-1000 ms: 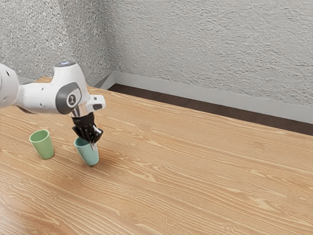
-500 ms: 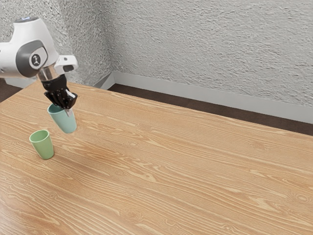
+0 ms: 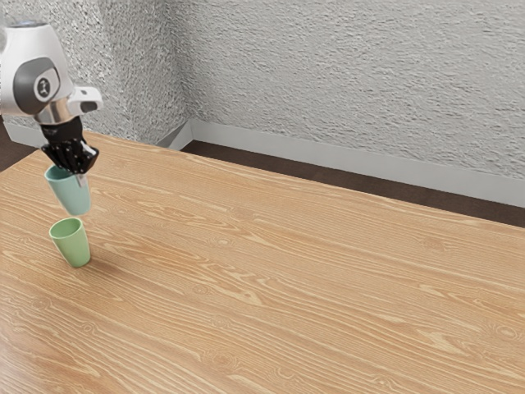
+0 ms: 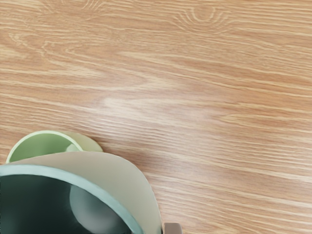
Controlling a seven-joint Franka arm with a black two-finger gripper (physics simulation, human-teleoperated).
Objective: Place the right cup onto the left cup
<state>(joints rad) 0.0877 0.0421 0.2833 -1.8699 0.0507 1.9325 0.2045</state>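
Exterior view: white robot arm (image 3: pixel 37 57) runs off at the exterior view's left; light wooden desk (image 3: pixel 287 287) cropped too. Black two-finger tool (image 3: pixel 79 171) covers part of the rim of the tapered teal cup (image 3: pixel 72 197). Wrist view: teal cup cut by the frame, inside dark, hiding part of the tapered green cup (image 3: pixel 75 247). Small grey-brown piece (image 4: pixel 173 228), also cropped; identity unclear.

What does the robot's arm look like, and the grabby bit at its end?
The arm is mostly glossy white with rounded, smooth casings. A dark grey oval surrounds a round joint cap with a small mark on it. Below comes a metallic, silvery collar, with a small white block jutting out beside it. The end effector is black and angular.
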